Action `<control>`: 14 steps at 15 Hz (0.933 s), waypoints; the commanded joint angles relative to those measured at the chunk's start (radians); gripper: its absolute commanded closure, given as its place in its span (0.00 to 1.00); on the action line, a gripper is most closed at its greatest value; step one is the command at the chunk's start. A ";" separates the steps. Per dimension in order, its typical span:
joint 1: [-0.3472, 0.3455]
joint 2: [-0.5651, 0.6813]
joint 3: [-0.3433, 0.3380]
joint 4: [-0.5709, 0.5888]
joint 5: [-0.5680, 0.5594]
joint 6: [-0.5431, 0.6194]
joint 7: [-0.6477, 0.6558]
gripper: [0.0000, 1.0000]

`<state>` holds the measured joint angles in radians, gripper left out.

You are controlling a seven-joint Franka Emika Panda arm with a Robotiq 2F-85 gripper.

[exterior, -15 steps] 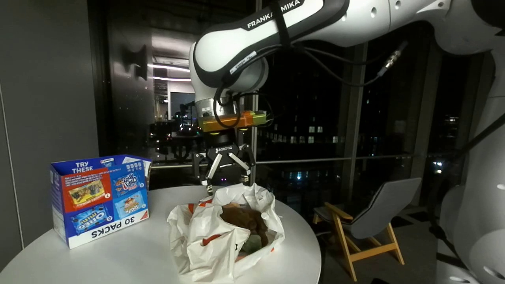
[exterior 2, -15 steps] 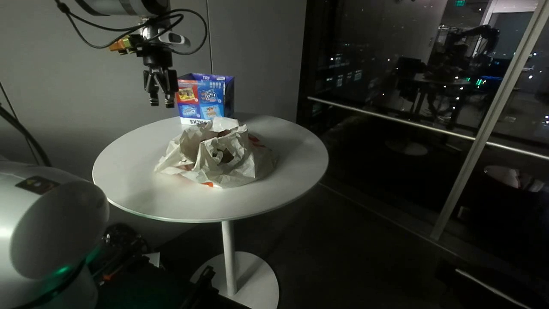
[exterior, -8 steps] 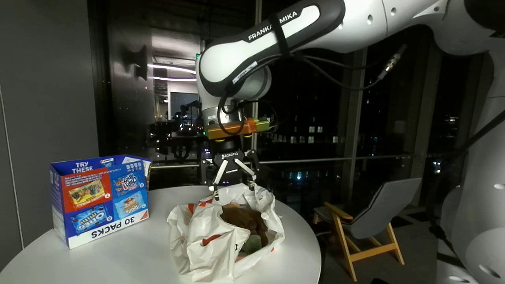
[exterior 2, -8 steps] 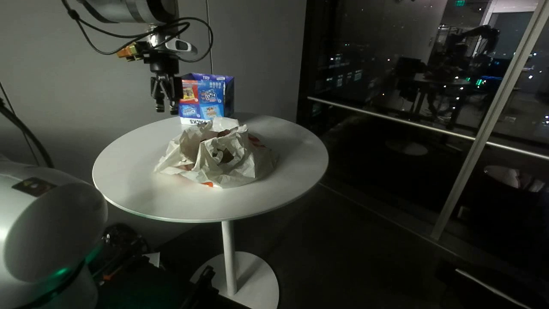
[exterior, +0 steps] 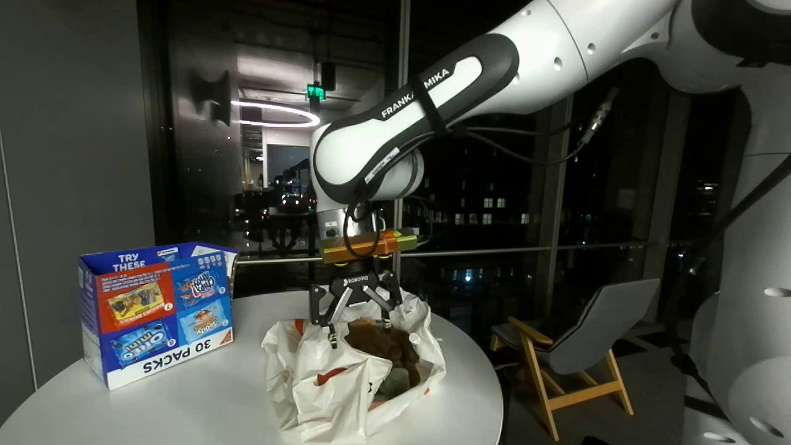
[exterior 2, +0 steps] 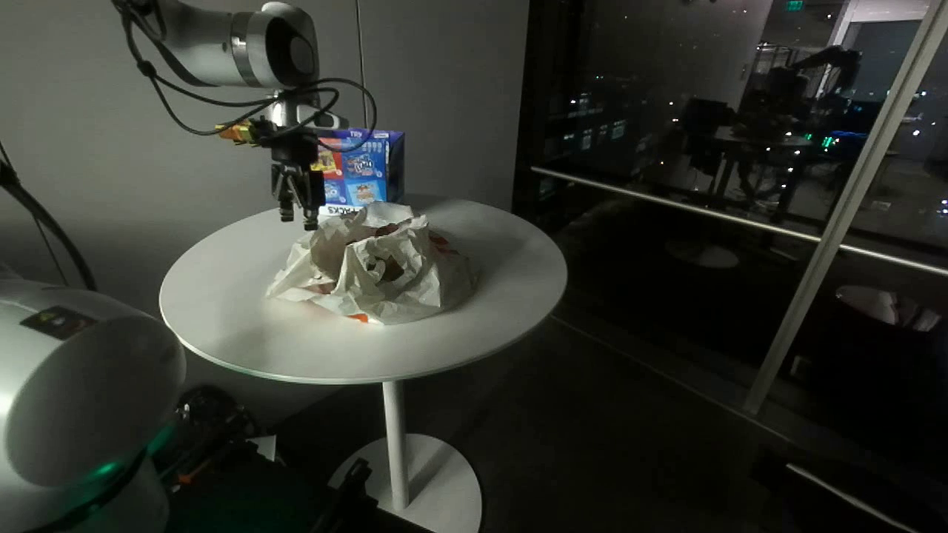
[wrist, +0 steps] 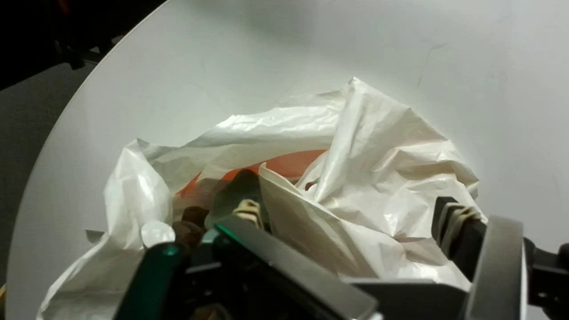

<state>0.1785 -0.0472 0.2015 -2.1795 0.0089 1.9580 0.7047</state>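
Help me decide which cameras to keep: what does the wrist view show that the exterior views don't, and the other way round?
Only the wrist view: a faint, thin mark on the white tabletop, and a top-down look at the fingers.

Only the exterior views: the blue snack box, in both exterior views, and the post under the tabletop, in an exterior view.

All share the tabletop, the white bag with brown contents, and the open gripper close by; contact is unclear.

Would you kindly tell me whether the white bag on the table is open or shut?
Open: the bag gapes, showing a brown item and a greenish item inside.
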 commanded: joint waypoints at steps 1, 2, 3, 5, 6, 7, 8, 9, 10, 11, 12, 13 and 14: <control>-0.007 0.013 -0.008 -0.040 -0.017 0.060 -0.019 0.00; -0.006 0.024 -0.009 -0.044 -0.039 0.072 -0.012 0.00; -0.007 0.030 -0.010 -0.048 -0.066 0.079 -0.012 0.00; -0.006 0.046 -0.013 -0.045 -0.119 0.086 -0.001 0.00; -0.005 0.050 -0.015 -0.046 -0.133 0.094 -0.009 0.00; -0.005 0.059 -0.017 -0.044 -0.143 0.103 -0.011 0.00; -0.005 0.065 -0.019 -0.044 -0.149 0.109 -0.016 0.00; -0.006 0.072 -0.022 -0.045 -0.148 0.128 -0.026 0.00; -0.007 0.079 -0.024 -0.045 -0.143 0.141 -0.033 0.00; -0.008 0.086 -0.027 -0.044 -0.130 0.151 -0.045 0.00; -0.009 0.092 -0.030 -0.044 -0.111 0.164 -0.063 0.00; -0.009 0.095 -0.033 -0.046 -0.107 0.176 -0.071 0.25; -0.008 0.098 -0.035 -0.046 -0.107 0.181 -0.079 0.27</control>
<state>0.1731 0.0451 0.1765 -2.2237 -0.1186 2.1006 0.6698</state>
